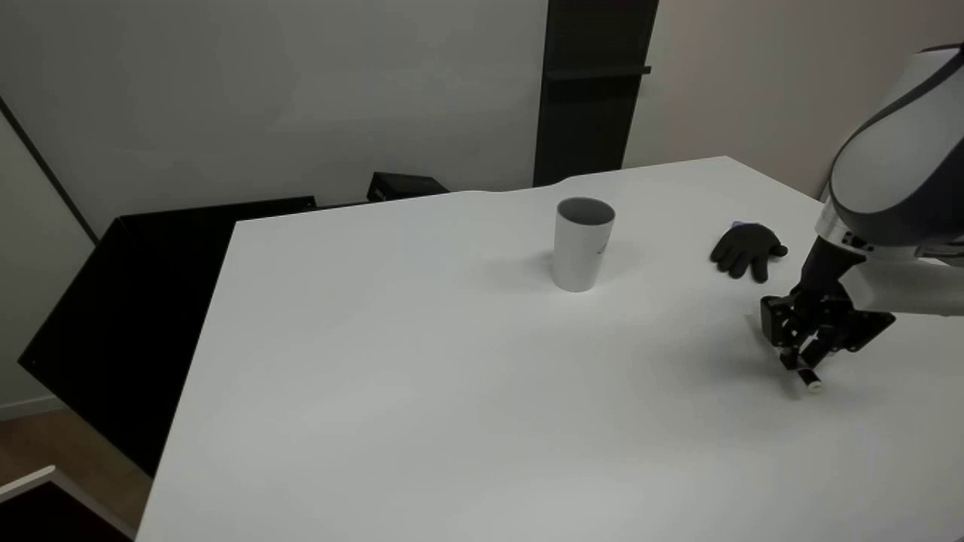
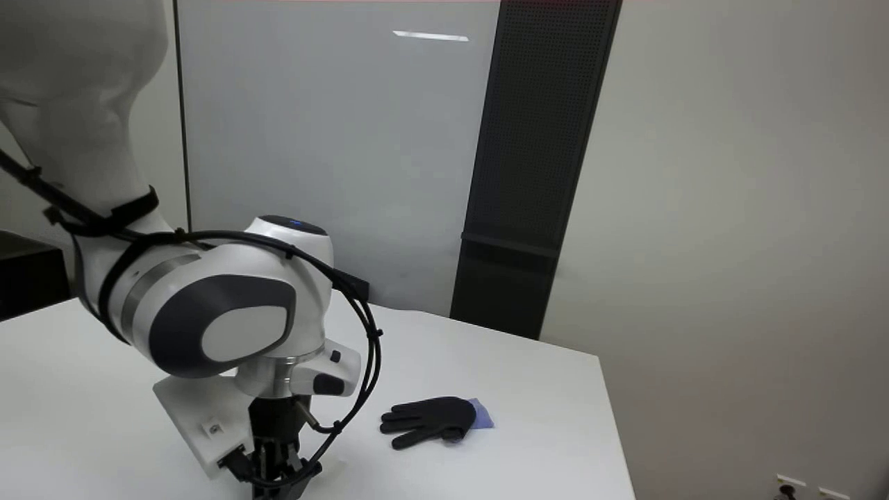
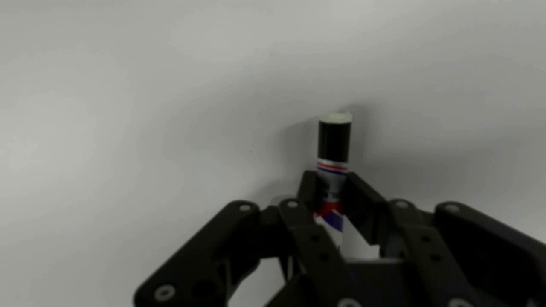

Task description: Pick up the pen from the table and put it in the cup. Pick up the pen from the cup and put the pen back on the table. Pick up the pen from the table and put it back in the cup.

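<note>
In the wrist view, the tool (image 3: 331,187) has its two fingers (image 3: 308,187) closed upon the pen (image 3: 334,140), one finger at each side, somewhat right of the centre of the frame. The black part of the pen, with its whitish end, points to the top of the frame; below it come thin red and blue lines, and lower a red band between the fingers. In an exterior view, the same pen end shows at the lower right, directly under the tool. Whether the pen touches the worktop (image 1: 376,361) or is slightly above it, I cannot tell.

The cup (image 1: 576,252) stands upright on the worktop, right of the upper middle of the frame, well apart from the pen. A black glove (image 2: 427,420) lies on the worktop in both exterior views, with a blue piece (image 2: 482,414) showing at its edge. The arm (image 2: 243,333) fills the left part of the frame in an exterior view, with black cables (image 2: 374,333) looped beside it; there, the lower edge cuts the tool.
</note>
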